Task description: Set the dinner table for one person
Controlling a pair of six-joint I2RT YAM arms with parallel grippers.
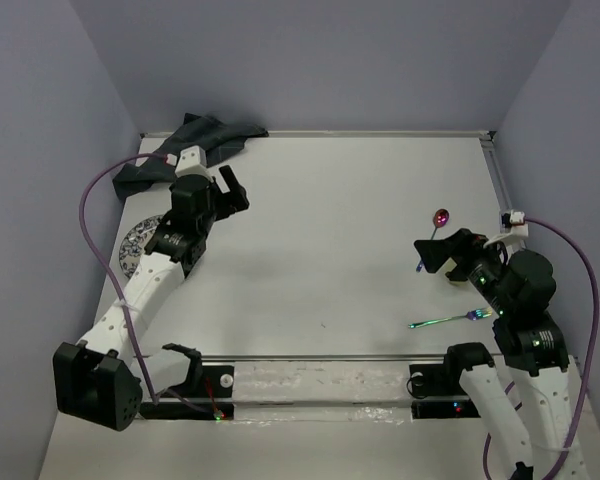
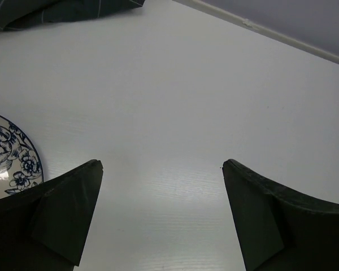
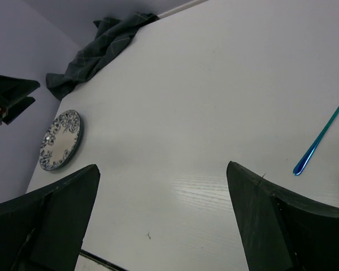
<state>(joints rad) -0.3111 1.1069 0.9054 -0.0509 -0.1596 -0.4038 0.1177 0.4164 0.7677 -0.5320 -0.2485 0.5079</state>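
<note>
hovering over the left part of the dinner table [image 1: 330, 230], the left end effector [image 1: 233, 190] had its jaws spread wide with nothing between them. its wrist view showed only bare white surface in the gap. the right end effector [image 1: 438, 262] was likewise spread wide and empty, over the right side. the table, matte white, lay beneath both arms and carried everything else. a blue-and-white floral plate [image 1: 137, 245] lay flat near the left edge, partly hidden by the left arm in the top view. a dark checked cloth [image 1: 195, 140] sat crumpled in the far left corner. a spoon [image 1: 438, 222] with an iridescent bowl lay just beyond the right end effector. a second slim iridescent utensil [image 1: 450, 320] lay beside the right arm, nearer the bases; type unclear.
</note>
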